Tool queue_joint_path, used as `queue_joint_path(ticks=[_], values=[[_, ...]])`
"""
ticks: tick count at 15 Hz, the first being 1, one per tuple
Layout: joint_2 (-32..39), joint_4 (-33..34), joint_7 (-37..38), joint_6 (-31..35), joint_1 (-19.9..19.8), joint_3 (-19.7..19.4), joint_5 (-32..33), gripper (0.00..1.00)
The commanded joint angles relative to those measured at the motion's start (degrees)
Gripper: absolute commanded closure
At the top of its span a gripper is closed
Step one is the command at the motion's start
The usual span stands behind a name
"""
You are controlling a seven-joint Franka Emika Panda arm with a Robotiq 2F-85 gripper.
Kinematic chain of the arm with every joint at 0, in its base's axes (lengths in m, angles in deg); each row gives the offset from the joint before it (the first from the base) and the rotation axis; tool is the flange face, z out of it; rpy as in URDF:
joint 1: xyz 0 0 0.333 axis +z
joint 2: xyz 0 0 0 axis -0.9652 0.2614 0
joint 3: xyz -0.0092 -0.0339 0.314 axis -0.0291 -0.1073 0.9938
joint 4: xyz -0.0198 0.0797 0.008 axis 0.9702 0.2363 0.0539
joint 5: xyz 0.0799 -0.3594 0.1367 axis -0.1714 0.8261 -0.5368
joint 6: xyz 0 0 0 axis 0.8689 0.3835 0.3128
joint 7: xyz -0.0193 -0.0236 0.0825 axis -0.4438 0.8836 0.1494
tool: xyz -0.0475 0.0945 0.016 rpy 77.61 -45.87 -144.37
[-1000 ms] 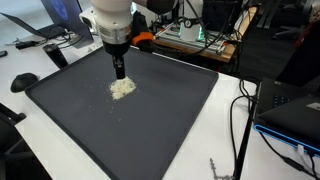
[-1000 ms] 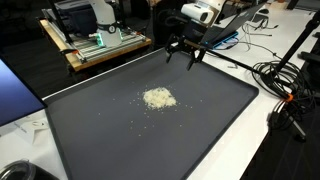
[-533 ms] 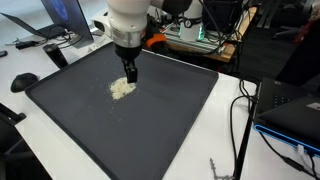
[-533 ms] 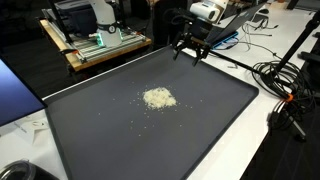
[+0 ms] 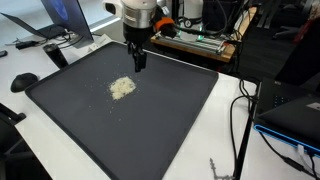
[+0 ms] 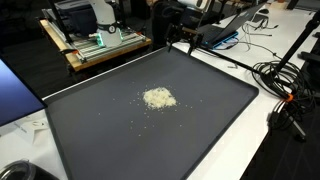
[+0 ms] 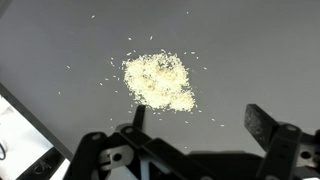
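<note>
A small heap of pale grains [image 5: 122, 88] lies on a dark grey mat [image 5: 150, 130], with loose grains scattered round it. In both exterior views my gripper [image 5: 139, 62] hangs above the mat's far edge, behind the heap and apart from it. It is open and holds nothing. In an exterior view the heap [image 6: 158, 97] sits mid-mat and the gripper [image 6: 179, 38] is dark against the clutter at the top. The wrist view looks down on the heap [image 7: 157, 80], with the gripper [image 7: 200, 122] spread wide below it over bare mat [image 7: 250, 50].
A computer mouse [image 5: 22, 81] lies left of the mat and a laptop [image 5: 293, 116] sits at the right with black cables [image 5: 240, 115] beside it. A wooden board with electronics [image 6: 95, 45] stands behind the mat. More cables [image 6: 285, 90] trail at the side.
The gripper has moved a little further toward the mat's far edge, away from the grains. It stayed open. The heap has not moved.
</note>
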Motion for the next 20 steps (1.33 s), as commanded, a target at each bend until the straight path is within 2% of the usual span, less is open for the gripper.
queue_joint_path(ticks=[1,5,7,11,14,20], values=[[-10.43,-13.71,-1.05,9.69,-3.76,0.86,-0.61,0.00],[-16.65,-23.00,-3.23,19.07,-8.18,0.62,-3.17,0.00],[-18.02,-26.30,-7.18,22.51,-10.77,0.50,-8.15,0.00],[-18.71,-30.67,-21.29,27.88,-14.81,0.04,-24.08,0.00],[-18.39,-30.93,-33.04,28.19,-16.74,-0.20,-36.54,0.00],[-15.31,-27.22,-50.36,24.01,-20.27,-1.88,-51.91,0.00]])
